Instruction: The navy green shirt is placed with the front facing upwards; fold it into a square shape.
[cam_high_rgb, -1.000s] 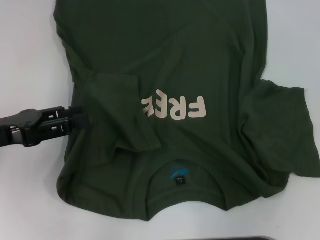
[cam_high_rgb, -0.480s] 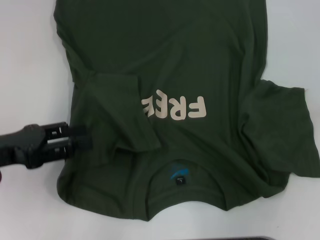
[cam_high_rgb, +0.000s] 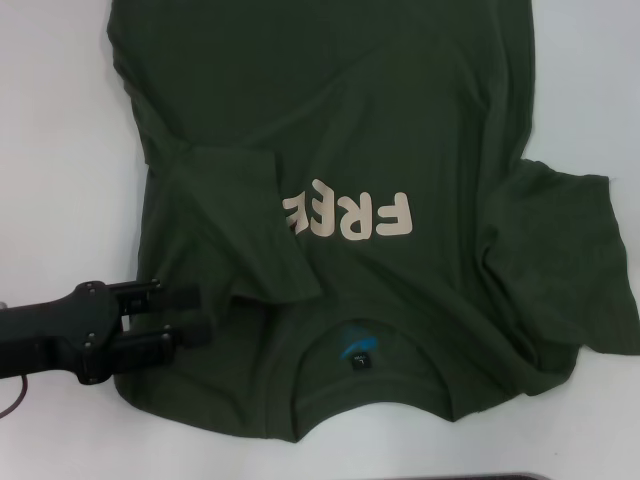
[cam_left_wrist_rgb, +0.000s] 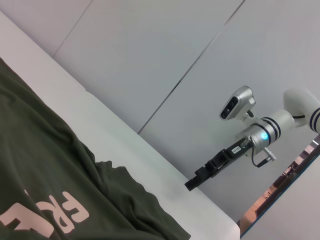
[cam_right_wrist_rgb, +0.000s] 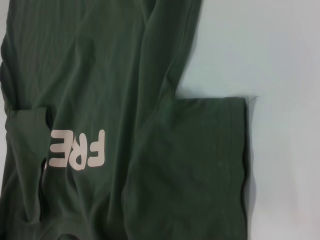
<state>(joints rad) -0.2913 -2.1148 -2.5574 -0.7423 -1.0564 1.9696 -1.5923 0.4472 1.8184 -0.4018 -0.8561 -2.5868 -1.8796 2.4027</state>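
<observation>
The navy green shirt (cam_high_rgb: 400, 120) lies flat on the white table, front up, collar toward me. Its cream letters (cam_high_rgb: 350, 215) read "FREE"; the blue mark and label (cam_high_rgb: 358, 358) show inside the collar. The sleeve on my left (cam_high_rgb: 240, 230) is folded in over the chest and covers the last letter. The other sleeve (cam_high_rgb: 570, 260) lies spread out. My left gripper (cam_high_rgb: 192, 316) is open, fingers over the shirt's shoulder edge near the collar. My right gripper (cam_left_wrist_rgb: 192, 184) hangs raised off to the table's right side. The shirt also shows in the right wrist view (cam_right_wrist_rgb: 100, 75).
The white table (cam_high_rgb: 60, 120) shows bare on both sides of the shirt. The table's right edge (cam_left_wrist_rgb: 200, 200) lies below the raised right arm. A dark strip (cam_high_rgb: 500, 476) runs along the near edge.
My left gripper has moved toward me along the shirt's left edge, from beside the folded sleeve to the shoulder near the collar. The shirt has not moved.
</observation>
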